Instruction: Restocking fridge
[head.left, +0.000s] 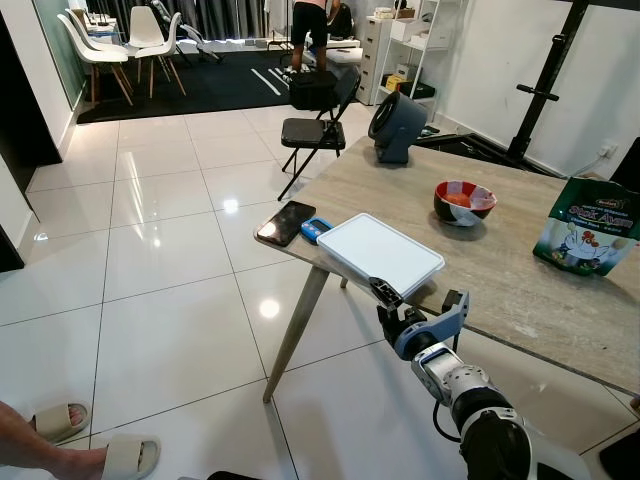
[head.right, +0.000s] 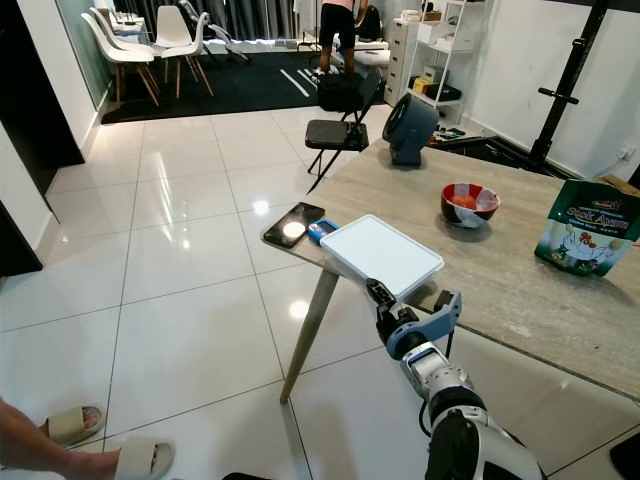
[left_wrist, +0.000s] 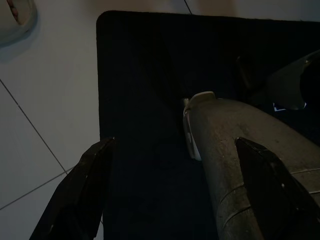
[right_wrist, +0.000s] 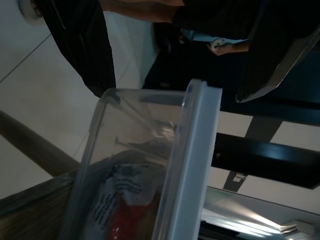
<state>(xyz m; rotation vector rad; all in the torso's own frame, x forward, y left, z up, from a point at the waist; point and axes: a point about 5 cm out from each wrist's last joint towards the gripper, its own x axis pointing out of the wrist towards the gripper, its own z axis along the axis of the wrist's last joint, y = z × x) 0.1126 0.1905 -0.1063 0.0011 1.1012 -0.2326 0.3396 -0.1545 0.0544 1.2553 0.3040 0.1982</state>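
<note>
R gripper open by container, contents blurred.

A white lid is seen on the clear container, through whose wall red and white packaging is made out in the right wrist view. The table is beige with a wood-like grain. The bowl is patterned in red, white and dark blue. The snack bag is green with white lettering. The phone is black, and a blue object lies beside it. The fan is dark grey-blue. The floor tiles are glossy white.
</note>
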